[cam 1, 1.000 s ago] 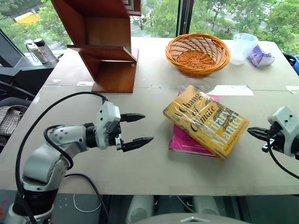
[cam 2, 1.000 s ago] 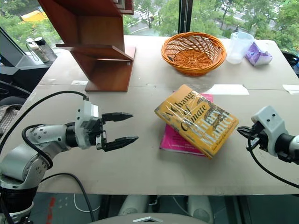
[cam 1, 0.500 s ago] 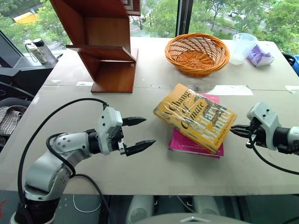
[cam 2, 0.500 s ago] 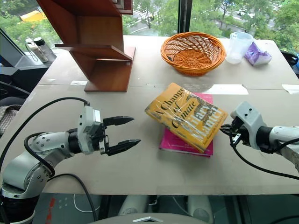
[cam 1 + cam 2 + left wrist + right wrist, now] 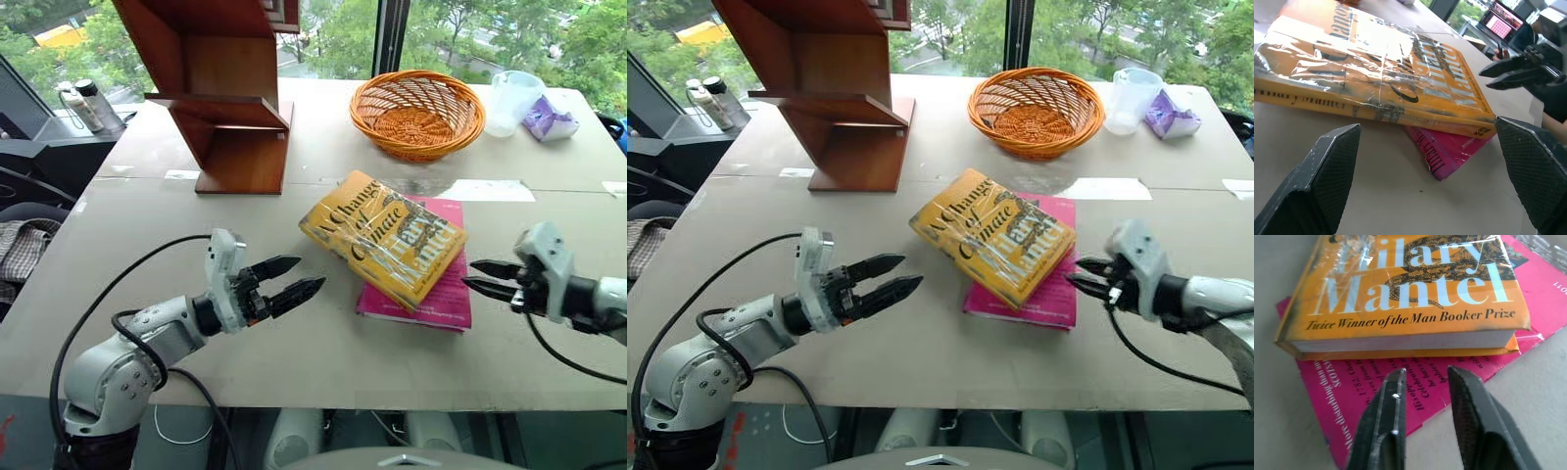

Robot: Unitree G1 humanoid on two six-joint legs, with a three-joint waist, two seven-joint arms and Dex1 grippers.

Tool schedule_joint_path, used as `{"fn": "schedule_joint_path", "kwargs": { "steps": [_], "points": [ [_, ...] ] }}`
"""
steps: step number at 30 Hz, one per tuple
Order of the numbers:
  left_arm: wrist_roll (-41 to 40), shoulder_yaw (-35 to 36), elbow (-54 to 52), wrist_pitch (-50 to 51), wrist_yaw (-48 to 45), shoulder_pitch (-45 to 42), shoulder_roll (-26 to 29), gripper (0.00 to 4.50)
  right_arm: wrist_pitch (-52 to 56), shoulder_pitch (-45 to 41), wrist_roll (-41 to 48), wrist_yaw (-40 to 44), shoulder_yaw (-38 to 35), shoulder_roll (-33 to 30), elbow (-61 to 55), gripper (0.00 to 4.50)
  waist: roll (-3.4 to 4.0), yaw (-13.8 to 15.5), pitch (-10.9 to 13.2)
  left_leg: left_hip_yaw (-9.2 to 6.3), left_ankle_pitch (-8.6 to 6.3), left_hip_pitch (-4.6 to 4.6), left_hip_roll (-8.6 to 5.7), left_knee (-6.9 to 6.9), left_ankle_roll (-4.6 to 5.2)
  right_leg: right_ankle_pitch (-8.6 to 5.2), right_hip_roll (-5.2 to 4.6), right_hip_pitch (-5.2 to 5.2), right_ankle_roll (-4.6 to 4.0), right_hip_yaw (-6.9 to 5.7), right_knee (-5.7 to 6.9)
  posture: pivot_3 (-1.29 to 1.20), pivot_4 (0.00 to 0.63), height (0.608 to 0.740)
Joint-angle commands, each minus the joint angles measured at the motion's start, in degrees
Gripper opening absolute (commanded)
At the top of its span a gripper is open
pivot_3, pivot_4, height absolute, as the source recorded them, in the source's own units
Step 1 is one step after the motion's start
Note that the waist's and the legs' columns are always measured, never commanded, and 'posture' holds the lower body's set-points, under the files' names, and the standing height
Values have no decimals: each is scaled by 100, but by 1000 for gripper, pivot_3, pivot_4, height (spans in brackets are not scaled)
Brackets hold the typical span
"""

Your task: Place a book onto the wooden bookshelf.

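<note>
Beige counter, window with trees beyond | yellow book lies on pink paperback at centre | wooden bookshelf far left | left claw fingers apart | right claw fingers slightly parted, empty

Book: hard cover wrapped in glossy, wrinkled clear plastic, glare seen on the yellow jacket. Pink paperback: smooth card cover, slight sheen. Wooden bookshelf: reddish-brown wood, smooth, semi-gloss. Basket: woven orange wicker, rough weave. Cup: translucent plastic. Table: matt beige top, looks like board. Jaws of left gripper: black, finely textured pads, matt; white plastic housing seen behind.
</note>
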Motion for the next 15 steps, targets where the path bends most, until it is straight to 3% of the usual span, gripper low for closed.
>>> {"fn": "schedule_joint_path", "kwargs": {
  "steps": [1,3,4,10,15],
  "points": [
    [-1372,116,272,625,1205,-58,-349,4500,-810,451,610,741,-1151,303,-274,3327,-1,-10,0,0,0,7,0,2,0,-1,0,5,1,1,3,0,150,733],
    [-1913,56,572,821,1879,-157,-550,4500,-847,641,1126,917,-1581,398,-414,4227,-1,-26,0,2,0,23,0,4,0,-8,-2,16,-7,7,10,0,150,733],
    [-2191,-11,680,859,2192,-198,-652,4500,-870,757,1312,1023,-1766,405,-458,4436,-1,-25,0,3,0,38,1,3,0,-10,-3,27,-9,10,11,0,150,733],
    [-3430,-192,1800,700,3840,-778,-1276,4500,-1006,1279,1465,1108,-2183,279,-703,4436,-8,-9,-7,4,-1,70,6,-1,-2,-2,-24,51,-28,34,14,0,150,733],
    [-3568,-437,2632,512,4364,-1551,-1913,4500,-1088,1370,1458,792,-2119,317,-978,4436,-10,37,-13,10,-1,69,-3,0,-1,3,-26,52,-36,35,13,0,150,733]
  ]
}}
